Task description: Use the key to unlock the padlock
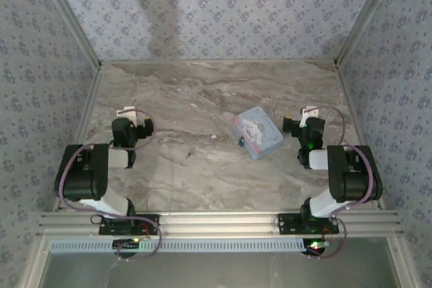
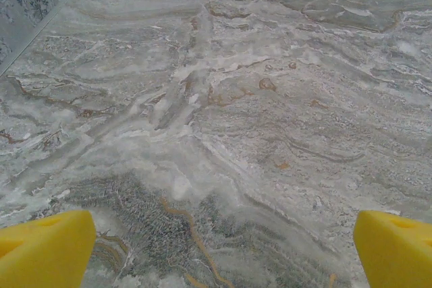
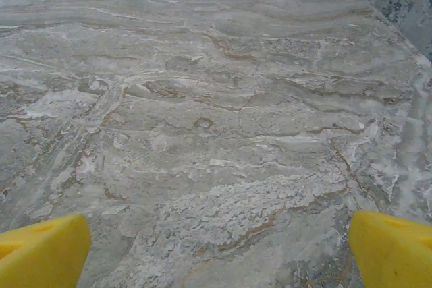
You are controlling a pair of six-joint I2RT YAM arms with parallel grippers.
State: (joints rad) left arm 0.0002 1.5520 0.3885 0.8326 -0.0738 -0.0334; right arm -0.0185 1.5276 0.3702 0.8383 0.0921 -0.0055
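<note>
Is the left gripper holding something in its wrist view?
No, the left gripper is open, and bare table lies between its yellow fingers.

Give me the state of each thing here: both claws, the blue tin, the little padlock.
Left claw: open, holding nothing.
Right claw: open, holding nothing.
Light blue rectangular tin with white cartoon figure: lying flat, lid looks shut.
Tiny dark blue-teal padlock: lying beside the tin's left edge; locked or not, too small to tell.

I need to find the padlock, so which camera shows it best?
The top view: the padlock is a tiny dark block beside the tin's left edge, small but distinct against the pale marble. Both wrist cameras face stretches of marble table elsewhere.
</note>
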